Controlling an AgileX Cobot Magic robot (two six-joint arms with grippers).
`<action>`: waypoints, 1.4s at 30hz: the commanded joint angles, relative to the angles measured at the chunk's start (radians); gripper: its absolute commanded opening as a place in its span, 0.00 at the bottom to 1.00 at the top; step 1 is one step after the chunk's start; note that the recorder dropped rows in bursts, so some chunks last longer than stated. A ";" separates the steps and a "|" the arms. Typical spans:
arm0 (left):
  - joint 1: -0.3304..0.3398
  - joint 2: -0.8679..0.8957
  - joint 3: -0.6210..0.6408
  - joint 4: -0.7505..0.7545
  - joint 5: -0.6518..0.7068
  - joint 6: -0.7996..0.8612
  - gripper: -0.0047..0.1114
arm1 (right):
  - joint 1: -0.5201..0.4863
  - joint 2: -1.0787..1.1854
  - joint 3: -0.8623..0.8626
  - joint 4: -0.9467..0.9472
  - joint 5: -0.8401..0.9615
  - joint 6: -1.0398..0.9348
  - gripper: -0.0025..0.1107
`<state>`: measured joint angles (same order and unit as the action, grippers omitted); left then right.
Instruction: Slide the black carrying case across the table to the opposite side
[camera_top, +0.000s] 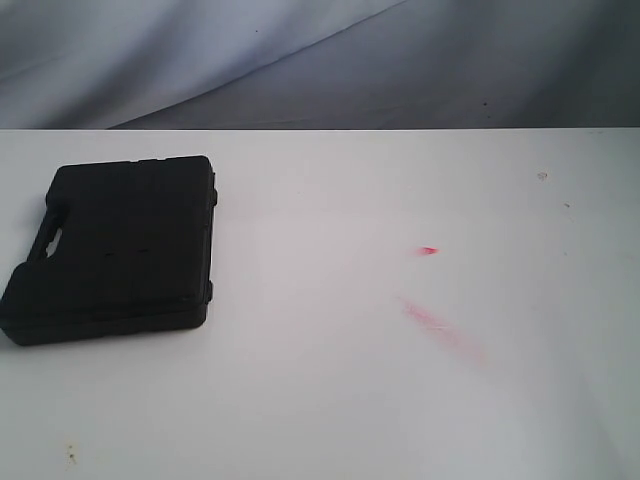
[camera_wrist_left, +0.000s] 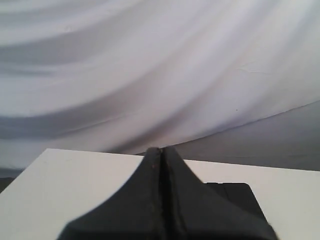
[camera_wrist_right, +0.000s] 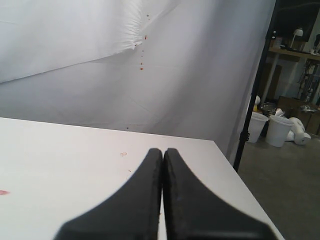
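White table, case lying near-to-far, handle leftward

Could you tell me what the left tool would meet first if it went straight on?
Probably the backdrop cloth beyond the table: the left tool seems aimed past the far edge, with the case off to one side. Depth is unclear.

Closed matte black case lies flat on the white table's left side

A white counter bears a flat black case; red smears lie well apart from the case, opposite its handle.
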<state>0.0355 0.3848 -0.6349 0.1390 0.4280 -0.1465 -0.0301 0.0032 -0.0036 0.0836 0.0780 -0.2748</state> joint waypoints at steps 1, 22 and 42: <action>-0.005 -0.193 0.084 -0.016 0.041 0.079 0.04 | 0.000 -0.003 0.004 0.007 0.001 -0.005 0.02; -0.006 -0.385 0.329 -0.494 -0.006 0.329 0.04 | 0.000 -0.003 0.004 0.007 0.001 -0.005 0.02; -0.006 -0.385 0.498 -0.335 -0.163 0.146 0.04 | 0.000 -0.003 0.004 0.007 0.001 -0.005 0.02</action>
<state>0.0350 0.0023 -0.1533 -0.2750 0.3098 0.1071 -0.0301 0.0032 -0.0036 0.0836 0.0780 -0.2748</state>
